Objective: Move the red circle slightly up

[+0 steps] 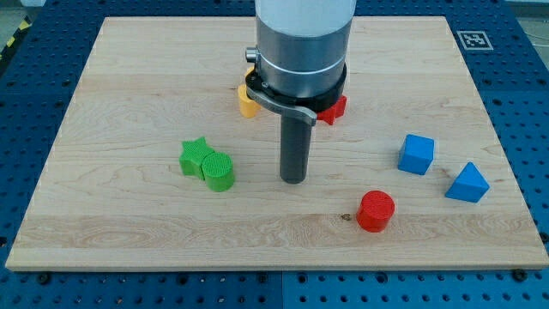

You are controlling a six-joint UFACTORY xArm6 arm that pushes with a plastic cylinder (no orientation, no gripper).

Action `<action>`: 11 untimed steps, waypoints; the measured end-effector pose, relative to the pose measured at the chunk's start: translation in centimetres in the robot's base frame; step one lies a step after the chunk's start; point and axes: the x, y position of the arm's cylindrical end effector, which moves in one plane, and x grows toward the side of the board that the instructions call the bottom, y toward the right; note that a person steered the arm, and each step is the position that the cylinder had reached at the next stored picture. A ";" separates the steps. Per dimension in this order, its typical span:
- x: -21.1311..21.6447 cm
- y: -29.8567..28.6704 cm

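Observation:
The red circle point(376, 211) is a short red cylinder lying on the wooden board point(129, 77) toward the view's bottom right of centre. My tip point(294, 179) touches the board to the left of the red circle and a little above it, about a block's width and a half away, touching no block. The arm's grey body hangs over the board's top middle and hides what lies behind it.
A green star point(196, 155) and a green cylinder point(219, 172) touch each other left of the tip. A blue cube point(417, 154) and a blue triangle point(467, 184) lie at the right. A yellow block point(247, 101) and a red block point(334, 109) peek out behind the arm.

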 end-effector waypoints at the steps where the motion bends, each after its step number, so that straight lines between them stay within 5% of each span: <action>1: 1.9 0.6; 5: 9.4 8.5; 7: 8.3 14.6; 11: 3.8 9.7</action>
